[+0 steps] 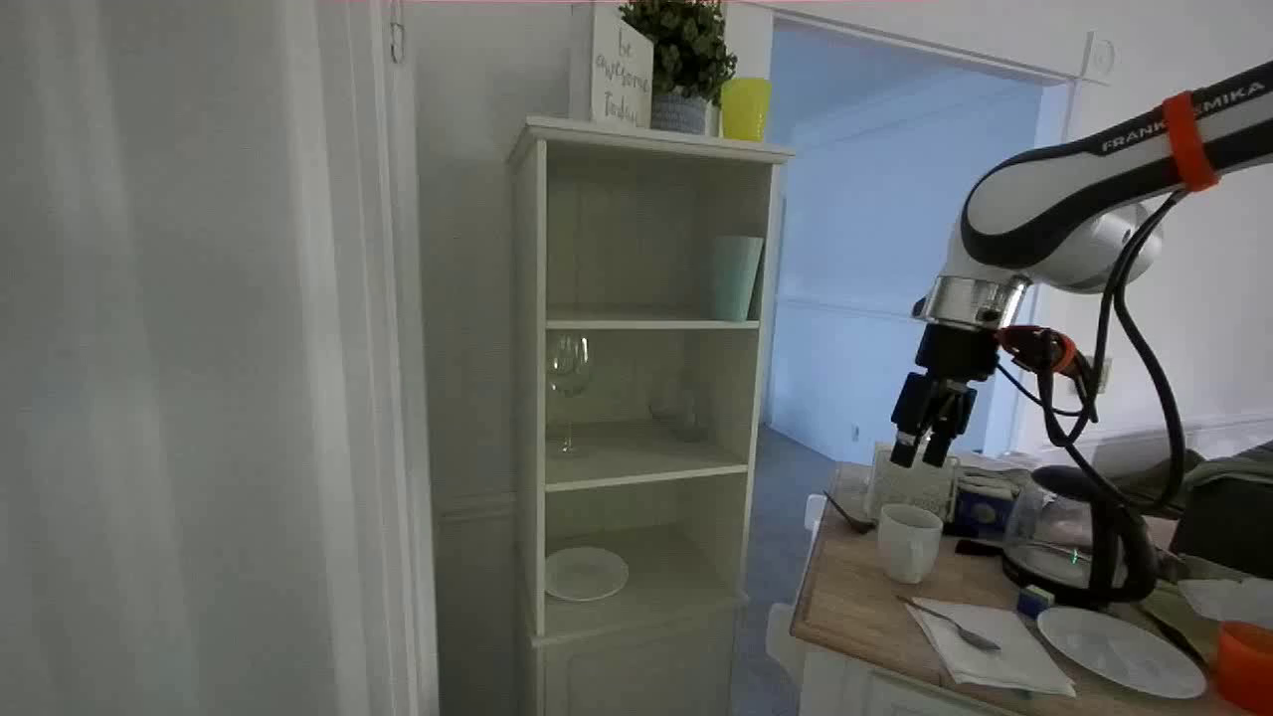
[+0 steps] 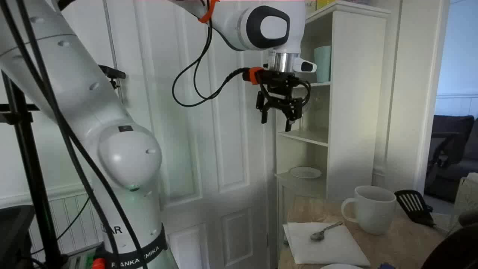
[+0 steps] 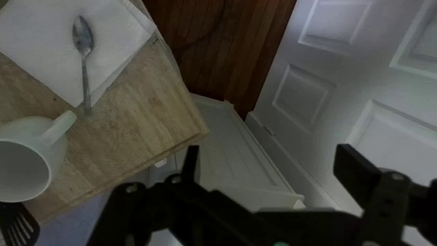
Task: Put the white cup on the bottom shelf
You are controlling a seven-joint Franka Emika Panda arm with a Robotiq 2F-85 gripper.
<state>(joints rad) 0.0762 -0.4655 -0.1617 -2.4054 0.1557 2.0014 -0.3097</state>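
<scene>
White mug (image 2: 374,211) stands upright on the wooden countertop (image 2: 410,243), near a spoon (image 3: 84,56) lying on a white napkin (image 2: 325,250), while the black Robotiq gripper (image 2: 276,122) hangs in midair well apart from it, jaws spread wide around nothing, and a white plate (image 1: 586,574) sits on the bottom shelf (image 1: 671,579) of a white shelving unit (image 2: 354,101).

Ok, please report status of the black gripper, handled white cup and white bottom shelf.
Gripper open, empty. White cup upright on brown wooden counter. Round white plate sits on bottom shelf, possibly in the way.
</scene>
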